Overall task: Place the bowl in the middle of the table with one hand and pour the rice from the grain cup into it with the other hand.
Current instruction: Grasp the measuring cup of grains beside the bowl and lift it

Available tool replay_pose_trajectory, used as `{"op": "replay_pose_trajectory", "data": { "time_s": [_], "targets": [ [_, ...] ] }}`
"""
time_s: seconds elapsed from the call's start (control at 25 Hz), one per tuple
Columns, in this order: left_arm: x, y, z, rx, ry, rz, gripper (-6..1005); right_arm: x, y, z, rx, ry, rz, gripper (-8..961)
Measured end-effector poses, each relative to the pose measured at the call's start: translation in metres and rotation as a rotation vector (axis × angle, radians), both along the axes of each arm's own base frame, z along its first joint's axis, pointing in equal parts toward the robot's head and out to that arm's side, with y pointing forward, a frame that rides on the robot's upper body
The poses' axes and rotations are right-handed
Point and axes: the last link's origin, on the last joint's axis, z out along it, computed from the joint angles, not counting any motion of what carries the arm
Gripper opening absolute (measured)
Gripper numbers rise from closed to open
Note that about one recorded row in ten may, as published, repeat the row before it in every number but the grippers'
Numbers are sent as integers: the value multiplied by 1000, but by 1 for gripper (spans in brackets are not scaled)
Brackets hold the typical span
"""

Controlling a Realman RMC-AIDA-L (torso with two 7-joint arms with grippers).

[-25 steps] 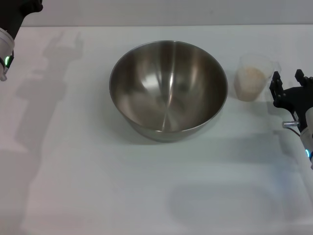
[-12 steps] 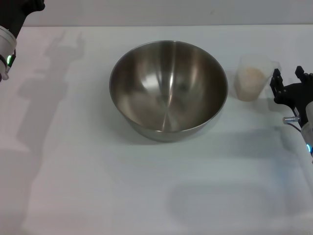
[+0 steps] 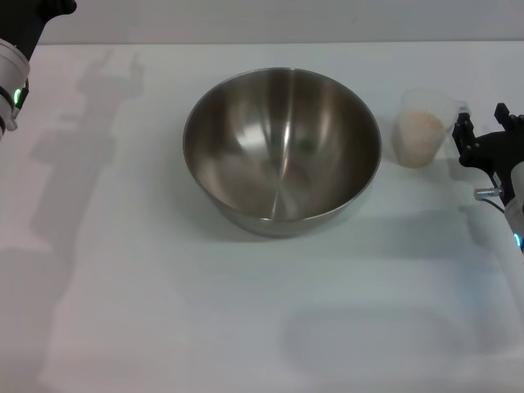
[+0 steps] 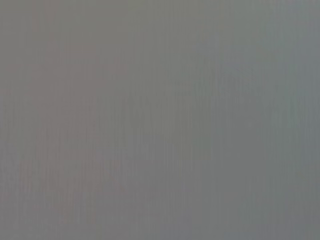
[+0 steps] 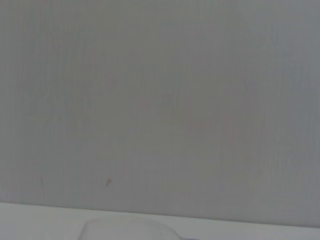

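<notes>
Large shiny stainless-steel mixing bowl (image 3: 282,151) sits mid-table on the plain white tabletop (image 3: 164,311), ready to receive; small clear plastic grain cup (image 3: 424,127) of pale rice (image 3: 417,131) stands just right of it; my right pincer (image 3: 483,135), released, flanks its handle side for grasping; left pincer (image 3: 24,20) parked far left, partly open.

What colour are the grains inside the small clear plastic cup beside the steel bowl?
The rice in the small clear plastic grain cup is pale beige, seen best in the head view.

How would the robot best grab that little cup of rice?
Probably by the cup's handle, coming level from the robot's right, where the right pincer sits open beside it. The cup stands upright, partly filled with rice, and its handle is narrow enough to pinch. The bowl blocks the other side.
</notes>
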Motion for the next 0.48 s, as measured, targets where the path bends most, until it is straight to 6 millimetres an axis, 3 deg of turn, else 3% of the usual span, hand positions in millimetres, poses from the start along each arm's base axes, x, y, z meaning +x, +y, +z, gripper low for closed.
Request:
{"op": "replay_pose_trajectory", "data": {
  "time_s": [0.48],
  "targets": [
    [1, 0, 0, 0, -8, -4, 450, 2, 5, 3, -1, -9, -2, 477]
  ]
}}
